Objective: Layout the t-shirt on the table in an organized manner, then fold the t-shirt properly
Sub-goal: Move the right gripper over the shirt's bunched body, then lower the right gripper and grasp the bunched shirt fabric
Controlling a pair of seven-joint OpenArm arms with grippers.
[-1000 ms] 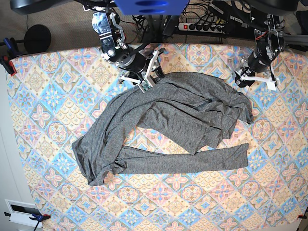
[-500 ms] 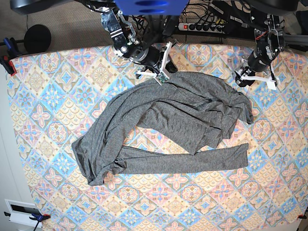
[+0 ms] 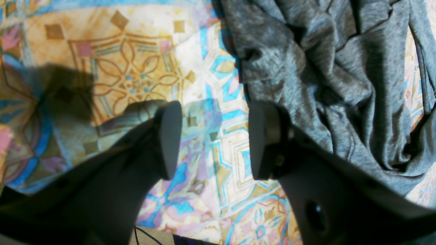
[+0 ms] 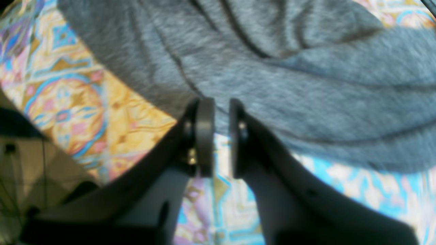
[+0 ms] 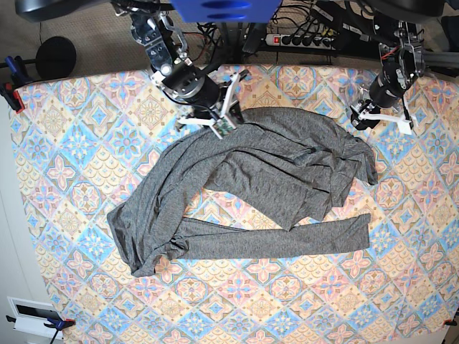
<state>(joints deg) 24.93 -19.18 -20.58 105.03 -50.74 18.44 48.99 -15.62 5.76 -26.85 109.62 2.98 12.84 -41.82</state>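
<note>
My right tool (image 4: pixel 218 136) stood at the far edge of the t-shirt (image 5: pixel 265 179), its jaws drawn to a narrow slit. Patterned cloth showed through that slit, and no fabric lay between the pads, so I judged it to be holding nothing. My left tool (image 3: pixel 213 139) hovered just beside the t-shirt's right-hand bunch, jaws wide apart and empty, with only the table (image 5: pixel 86 129) beneath them.

The t-shirt lay crumpled across the middle of the table, not yet spread. One long strip ran along its near side, and a bunched mass sat toward its right end.

Hazards from this state:

1. A closure on the t-shirt's far edge could catch too thin a bite. The knit would then slip out on the first pull.
2. A closure could also pinch the table cloth together with the t-shirt. Lifting would then drag the cloth and shift everything on it.
3. A grasp taken in the right-hand bunch could gather several layers. The garment would twist instead of opening flat.

Limits of observation:

- The right wrist view was blurred; the exact hem or seam beside the pads could not be identified.
- Collar, sleeves and hem could not be told apart with confidence in the base view.
- The overlaps hid how many layers lay in the bunch.
</note>
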